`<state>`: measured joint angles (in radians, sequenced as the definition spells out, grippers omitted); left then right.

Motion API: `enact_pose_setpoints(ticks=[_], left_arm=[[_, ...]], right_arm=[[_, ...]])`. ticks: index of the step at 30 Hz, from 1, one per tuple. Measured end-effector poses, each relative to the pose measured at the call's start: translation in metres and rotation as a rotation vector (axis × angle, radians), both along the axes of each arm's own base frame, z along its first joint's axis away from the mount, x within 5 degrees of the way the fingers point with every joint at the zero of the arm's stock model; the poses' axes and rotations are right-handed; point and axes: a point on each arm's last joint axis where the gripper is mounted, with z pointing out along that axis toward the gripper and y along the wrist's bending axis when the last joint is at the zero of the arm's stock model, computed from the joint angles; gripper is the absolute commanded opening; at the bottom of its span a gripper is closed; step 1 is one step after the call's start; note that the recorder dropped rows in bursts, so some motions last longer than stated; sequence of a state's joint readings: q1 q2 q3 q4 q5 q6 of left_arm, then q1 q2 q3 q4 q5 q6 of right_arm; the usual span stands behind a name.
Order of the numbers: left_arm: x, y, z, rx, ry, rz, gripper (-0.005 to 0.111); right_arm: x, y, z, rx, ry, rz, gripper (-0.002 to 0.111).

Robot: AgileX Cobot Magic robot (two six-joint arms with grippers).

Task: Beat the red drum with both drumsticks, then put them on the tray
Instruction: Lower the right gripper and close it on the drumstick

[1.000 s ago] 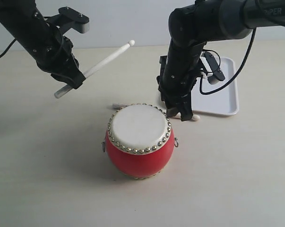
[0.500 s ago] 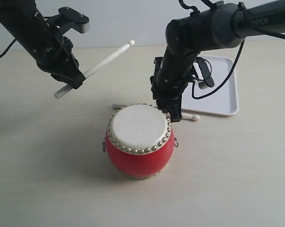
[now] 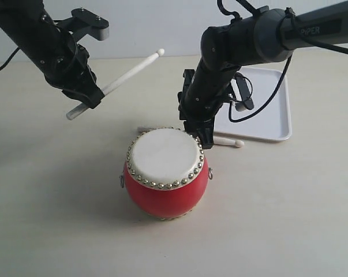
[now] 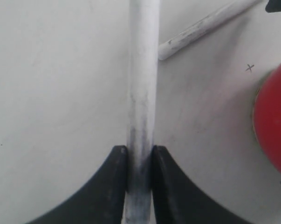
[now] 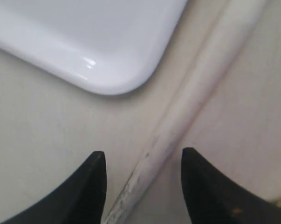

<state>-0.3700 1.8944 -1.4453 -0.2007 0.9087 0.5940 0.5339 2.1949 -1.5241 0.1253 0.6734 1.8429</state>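
Observation:
The red drum [image 3: 165, 173] stands on the table with its cream head up. Raised off to its left, my left gripper [image 3: 88, 99] is shut on one drumstick [image 3: 130, 72], whose rounded tip points up and right; the fingers pinch the shaft [image 4: 142, 70]. The other drumstick [image 3: 231, 142] lies on the table just behind the drum, partly hidden by my right arm. My right gripper [image 3: 198, 136] is down over it, open, with the stick [image 5: 201, 93] running between the fingers, untouched. The white tray [image 3: 266, 115] lies to the right.
The tray's rounded corner [image 5: 84, 37] sits close beside the lying stick. The drum's red side [image 4: 273, 121] and the lying stick's blunt end [image 4: 205, 28] show in the left wrist view. A cable loops from the right arm over the tray.
My right arm has moved left along the lying stick, close behind the drum. The drum has shifted slightly left and toward the front. The left arm has stayed still.

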Motion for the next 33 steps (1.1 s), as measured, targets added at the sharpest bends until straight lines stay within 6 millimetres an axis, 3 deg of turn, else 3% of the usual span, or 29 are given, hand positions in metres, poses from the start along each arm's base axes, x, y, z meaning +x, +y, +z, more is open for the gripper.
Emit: enact_pose_setpoints(ticks=[26,29,33], left_arm=[[0.0,0.0,0.0,-0.002,0.001,0.001,0.0],[0.0,0.0,0.0,-0.002,0.001,0.001,0.0],[0.0,0.0,0.0,-0.002,0.001,0.001,0.0]], right_arm=[[0.003,0.002,-0.015,0.009,0.017,-0.036,0.048],[0.004,0.003,-0.015,0.013,0.012,-0.043,0.045],[0.004,0.003,-0.015,0.015,0.01,-0.045,0.03]])
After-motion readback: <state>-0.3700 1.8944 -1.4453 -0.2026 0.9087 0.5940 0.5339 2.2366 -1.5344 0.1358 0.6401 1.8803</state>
